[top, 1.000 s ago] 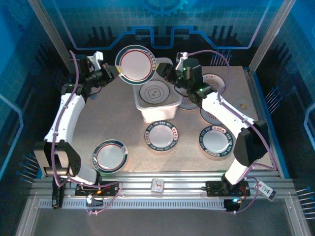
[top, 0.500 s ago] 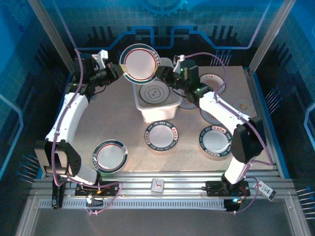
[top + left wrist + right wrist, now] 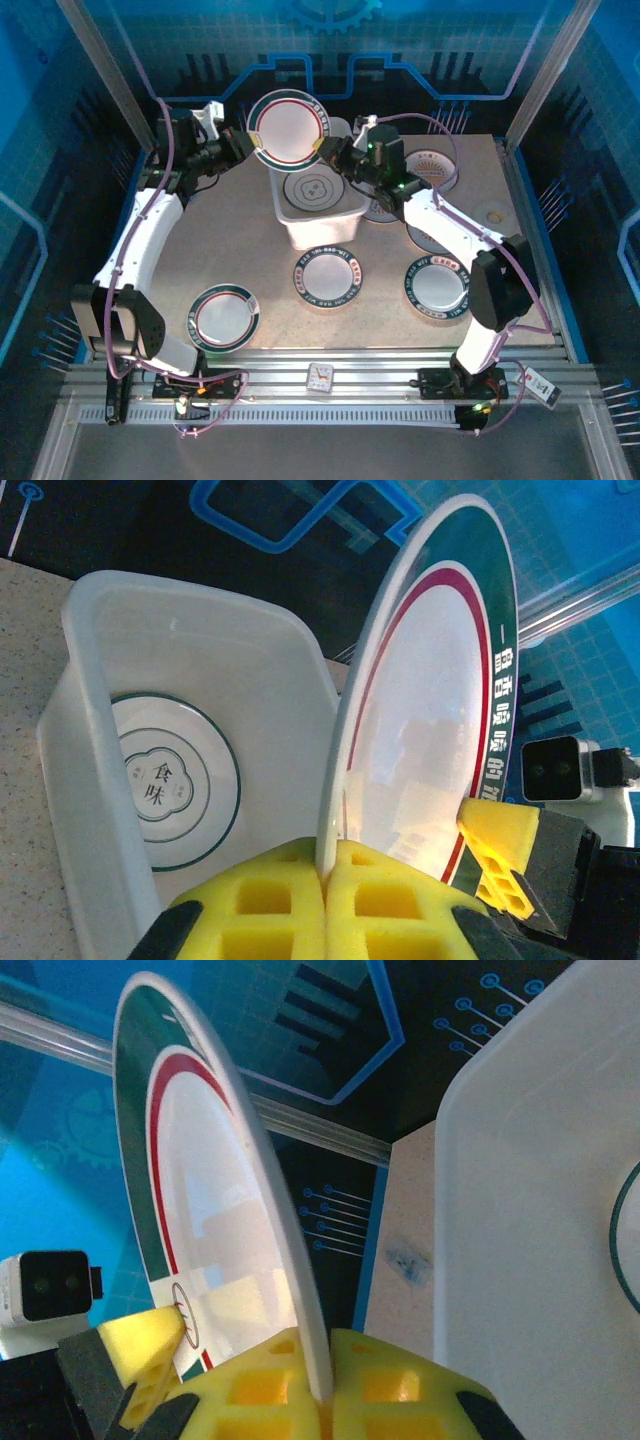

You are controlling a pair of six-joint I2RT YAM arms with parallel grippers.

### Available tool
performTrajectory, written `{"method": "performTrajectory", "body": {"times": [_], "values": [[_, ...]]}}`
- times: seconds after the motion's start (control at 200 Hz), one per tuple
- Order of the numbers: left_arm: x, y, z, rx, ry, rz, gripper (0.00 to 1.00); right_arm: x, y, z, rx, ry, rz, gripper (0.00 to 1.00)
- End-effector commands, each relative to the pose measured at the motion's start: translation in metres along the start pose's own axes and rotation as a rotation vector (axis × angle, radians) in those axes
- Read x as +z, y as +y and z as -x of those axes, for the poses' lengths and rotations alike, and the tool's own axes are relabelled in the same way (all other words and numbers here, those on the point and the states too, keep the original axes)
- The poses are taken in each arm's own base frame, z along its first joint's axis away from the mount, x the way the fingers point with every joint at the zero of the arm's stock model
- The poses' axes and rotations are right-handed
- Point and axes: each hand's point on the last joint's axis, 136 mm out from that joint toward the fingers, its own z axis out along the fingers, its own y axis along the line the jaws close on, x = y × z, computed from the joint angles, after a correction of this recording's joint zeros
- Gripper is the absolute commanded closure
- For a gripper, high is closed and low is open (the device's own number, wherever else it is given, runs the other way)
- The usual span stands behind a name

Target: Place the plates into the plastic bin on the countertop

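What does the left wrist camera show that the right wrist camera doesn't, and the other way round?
Left wrist: the full face of the motif plate lying flat in the bin, and the lettering on the held plate's rim. Right wrist: a blue smudge on the countertop beside the bin. Both: the held plate, pinched at opposite rims by the left gripper and right gripper.

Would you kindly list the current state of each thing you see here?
held plate: upright, lifted, gripped at opposite edges
left gripper: shut on held plate
right gripper: shut on held plate
plastic bin: upright, holding one plate
motif plate: flat in plastic bin
near plates: flat on countertop
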Motion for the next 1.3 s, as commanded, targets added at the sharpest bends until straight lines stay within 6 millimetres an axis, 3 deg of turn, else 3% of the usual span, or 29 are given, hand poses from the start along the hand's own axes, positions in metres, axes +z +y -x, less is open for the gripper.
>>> {"method": "performTrajectory", "body": {"times": [0.0,0.11,0.26,0.415,0.575,0.835,1.016,1.296], "values": [[-0.007,-0.019,0.009,0.089,-0.033,-0.025,0.89,0.001,-0.005,0.004,0.041,-0.026,0.001,1.00],[-0.009,-0.019,0.011,0.100,-0.038,-0.018,0.82,0.000,-0.005,0.008,0.060,-0.057,0.016,1.00],[-0.009,-0.020,0.015,0.121,-0.047,-0.007,0.48,-0.002,-0.003,0.016,0.071,-0.103,0.015,1.00],[-0.010,-0.022,0.023,0.152,-0.056,0.004,0.35,-0.005,-0.011,0.025,0.068,-0.165,-0.038,1.00],[-0.013,-0.010,0.033,0.153,-0.079,0.045,0.31,-0.012,-0.032,0.032,0.077,-0.251,-0.144,1.00],[-0.019,0.040,0.033,0.063,-0.066,0.129,0.30,-0.014,-0.073,0.031,0.130,-0.353,-0.331,1.00],[-0.018,0.069,0.026,-0.001,-0.036,0.159,0.30,-0.007,-0.101,0.020,0.197,-0.353,-0.461,1.00],[-0.012,0.094,0.016,-0.040,0.012,0.183,0.30,0.006,-0.115,0.008,0.231,-0.349,-0.580,1.00]]}}
